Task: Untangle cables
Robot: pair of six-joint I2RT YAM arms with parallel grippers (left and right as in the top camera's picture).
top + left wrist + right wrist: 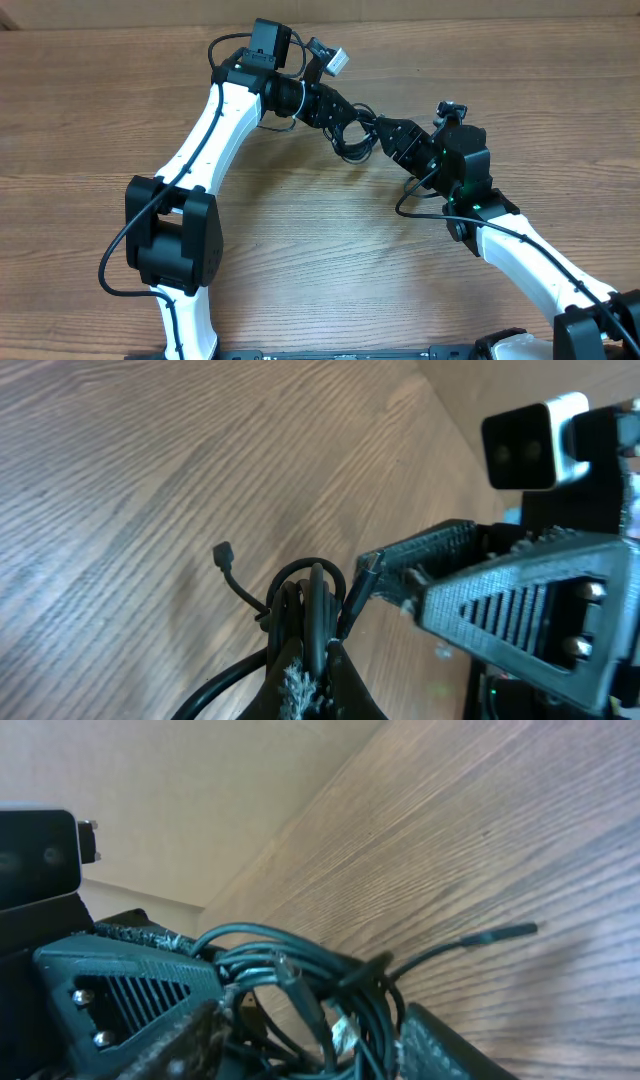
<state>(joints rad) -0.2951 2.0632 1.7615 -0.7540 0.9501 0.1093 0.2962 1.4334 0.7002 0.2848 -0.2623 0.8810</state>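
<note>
A tangled bundle of black cables (pixel 355 142) hangs between my two grippers, well above the wooden table. My left gripper (pixel 345 118) comes in from the upper left. In the left wrist view its fingers (pixel 315 675) are shut on a black cable of the looped bundle (pixel 300 588), and a loose plug end (pixel 222 552) sticks out to the left. My right gripper (pixel 395 140) comes in from the right. In the right wrist view its fingers (pixel 320 1040) are half open with the cable bundle (pixel 300 982) lying between them. One cable end (pixel 500 932) points right.
Wooden table (pixel 300 260) all around. The two grippers are very close: the right one fills the right side of the left wrist view (pixel 500 590), and the left one shows at the left of the right wrist view (pixel 110 982). A beige wall runs behind the table's far edge (pixel 450 10).
</note>
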